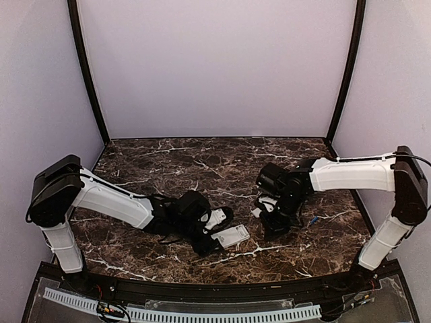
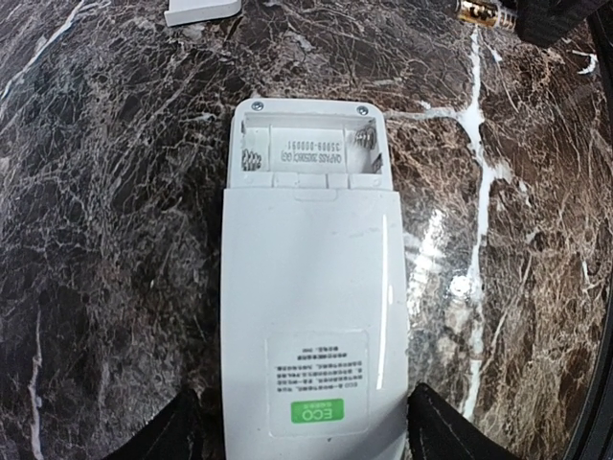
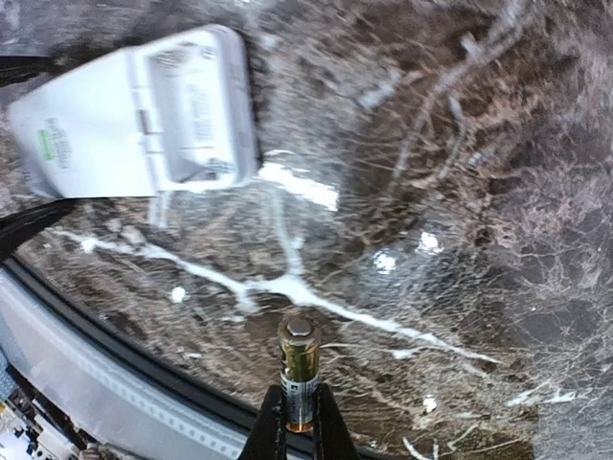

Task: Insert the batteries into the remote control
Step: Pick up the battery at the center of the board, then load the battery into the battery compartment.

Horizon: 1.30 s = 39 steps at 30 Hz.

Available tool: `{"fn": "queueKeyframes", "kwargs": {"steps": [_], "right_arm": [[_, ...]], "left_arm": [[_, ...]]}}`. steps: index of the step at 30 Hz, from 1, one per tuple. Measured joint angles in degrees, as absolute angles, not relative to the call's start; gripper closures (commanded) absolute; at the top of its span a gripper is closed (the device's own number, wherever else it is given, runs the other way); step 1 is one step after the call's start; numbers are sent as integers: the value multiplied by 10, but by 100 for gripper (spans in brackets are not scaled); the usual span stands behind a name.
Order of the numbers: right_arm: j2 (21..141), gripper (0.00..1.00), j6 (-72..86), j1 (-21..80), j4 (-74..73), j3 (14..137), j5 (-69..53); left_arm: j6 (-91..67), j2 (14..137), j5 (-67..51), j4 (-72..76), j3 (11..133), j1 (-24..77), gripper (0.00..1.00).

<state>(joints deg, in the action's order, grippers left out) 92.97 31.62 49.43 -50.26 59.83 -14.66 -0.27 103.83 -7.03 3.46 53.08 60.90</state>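
1. Top external view: the left arm reaches from its base at the left edge, low across the table (image 1: 168, 161) toward the middle. The right arm stretches in from the right, elbow high, wrist bent down near the centre.
2. The left gripper (image 2: 308, 417) straddles the label end of the remote control (image 2: 311, 287). Its dark fingers (image 2: 172, 431) stand wide, one beside each long edge, not gripping it as far as the wrist view shows.
3. The right gripper (image 3: 299, 407) is nearly closed, pinching a battery (image 3: 299, 362) upright by its lower half, with the brass-coloured end and metal cap showing above the tips.
4. The remote control lies back-up and flat on the table, just right of the left wrist. Its battery bay is uncovered at the far end, with coil springs visible and no cells inside.
5. A loose battery (image 1: 314, 220), showing blue, lies on the table to the right of the right gripper, apart from it.
6. A white plate (image 1: 215, 219) rests just beyond the remote control.
7. The table is dark brown marble with white veins. Pale lilac walls and black corner posts enclose it.
8. The right wrist view is blurred, so the remote's print is unreadable there. The left fingers are cut off by the frame's lower edge.
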Motion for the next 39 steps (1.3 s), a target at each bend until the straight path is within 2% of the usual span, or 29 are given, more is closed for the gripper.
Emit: {"fn": "queueKeyframes", "kwargs": {"steps": [6, 20, 39], "right_arm": [[976, 100, 291, 494, -548, 723, -195], [1139, 100, 245, 479, -639, 851, -246], [1229, 100, 196, 471, -687, 920, -246]], "left_arm": [[-4, 1038, -70, 50, 523, 609, 27], [-3, 1033, -69, 95, 496, 609, 25], [-2, 1031, -69, 111, 487, 609, 25]]}}
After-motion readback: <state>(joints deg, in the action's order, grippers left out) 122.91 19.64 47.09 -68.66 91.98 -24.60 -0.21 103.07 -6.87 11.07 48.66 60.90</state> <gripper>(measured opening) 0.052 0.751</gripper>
